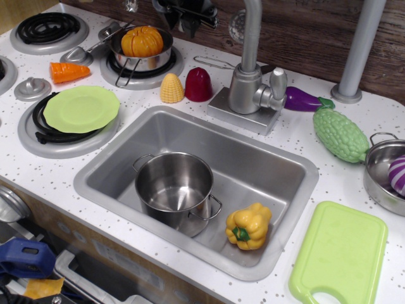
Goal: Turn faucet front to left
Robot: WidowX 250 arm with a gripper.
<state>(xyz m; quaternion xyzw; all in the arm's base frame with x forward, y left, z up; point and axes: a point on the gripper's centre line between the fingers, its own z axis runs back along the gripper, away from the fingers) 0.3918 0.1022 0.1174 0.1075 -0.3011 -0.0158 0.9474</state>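
The silver-grey faucet stands on its square base plate behind the sink, with its rounded knob handle on the right. Its tall spout rises out of the top of the frame, and a round clear knob on the back wall shows just left of the pipe near the top edge. My gripper is black and only its lowest part shows at the top edge, left of the spout and above the pumpkin pot. It is clear of the faucet. How its jaws stand is cut off by the frame.
A steel pot and a yellow pepper lie in the sink. Corn and a red piece sit left of the faucet, an eggplant and a green gourd to its right. A grey pole stands at the back right.
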